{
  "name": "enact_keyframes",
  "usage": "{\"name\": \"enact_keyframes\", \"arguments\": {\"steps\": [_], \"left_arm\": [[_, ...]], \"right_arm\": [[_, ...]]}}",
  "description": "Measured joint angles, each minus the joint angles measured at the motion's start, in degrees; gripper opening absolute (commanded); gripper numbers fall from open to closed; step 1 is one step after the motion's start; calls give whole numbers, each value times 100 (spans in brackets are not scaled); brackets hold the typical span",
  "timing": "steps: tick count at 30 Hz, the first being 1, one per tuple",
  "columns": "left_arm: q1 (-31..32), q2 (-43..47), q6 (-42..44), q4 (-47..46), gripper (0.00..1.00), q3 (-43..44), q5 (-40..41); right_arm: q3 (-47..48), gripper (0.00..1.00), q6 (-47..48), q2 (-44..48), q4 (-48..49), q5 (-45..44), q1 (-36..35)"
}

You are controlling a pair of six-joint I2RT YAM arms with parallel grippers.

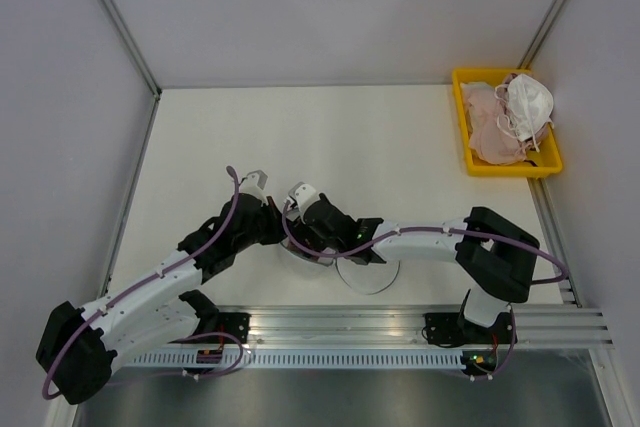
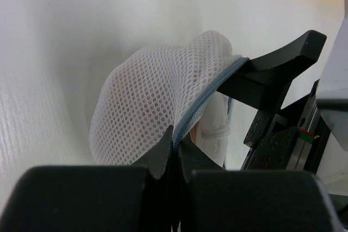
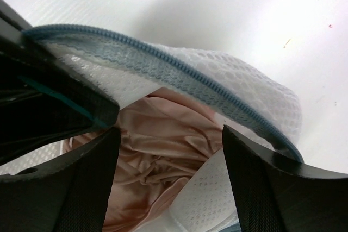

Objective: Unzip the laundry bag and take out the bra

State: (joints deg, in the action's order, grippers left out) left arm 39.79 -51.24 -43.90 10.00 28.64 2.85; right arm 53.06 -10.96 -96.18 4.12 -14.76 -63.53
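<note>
Pinches the laundry bag [image 2: 141, 112] by its zipper [image 3: 179, 77] in the tightly closed left tool [image 2: 174, 145] and holds the right tool [image 3: 168, 131] wide over the bra [image 3: 147, 158] showing inside.

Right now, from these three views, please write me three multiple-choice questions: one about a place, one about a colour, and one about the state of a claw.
1. Where on the white table does the yellow plastic tray stand?
A. near left corner
B. middle of the near edge
C. far right corner

2. What colour is the smooth-fabric bra seen inside the white, see-through mesh laundry bag?
A. dark green
B. dusty rose-pink
C. black

3. What is the state of the left claw?
A. shut on the laundry bag's zipper rim
B. wide open above the tray
C. shut on nothing

Answers:
1 C: the top view shows the tray at the far right corner.
2 B: the right wrist view shows pink fabric in the bag's opening.
3 A: the left wrist view shows its fingers pinched on the rim.
</note>
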Motion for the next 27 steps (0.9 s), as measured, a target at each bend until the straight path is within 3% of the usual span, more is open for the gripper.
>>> {"name": "enact_keyframes", "arguments": {"steps": [8,11,14,15,17,23,27], "left_arm": [[-9,4,2,214,2,-2,129],[-15,7,2,229,2,-2,160],[-15,44,0,197,2,-2,138],[-11,55,0,179,2,-2,125],[-7,74,0,164,2,-2,101],[-4,74,0,144,2,-2,103],[-4,74,0,142,2,-2,109]], "right_arm": [[278,71,221,-444,26,-81,59],[330,58,251,-535,35,-63,59],[385,32,310,-595,37,-44,59],[398,12,304,-603,33,-46,59],[415,0,332,-605,20,-39,59],[424,0,267,-422,-181,-33,59],[188,0,227,387,-426,28,59]]}}
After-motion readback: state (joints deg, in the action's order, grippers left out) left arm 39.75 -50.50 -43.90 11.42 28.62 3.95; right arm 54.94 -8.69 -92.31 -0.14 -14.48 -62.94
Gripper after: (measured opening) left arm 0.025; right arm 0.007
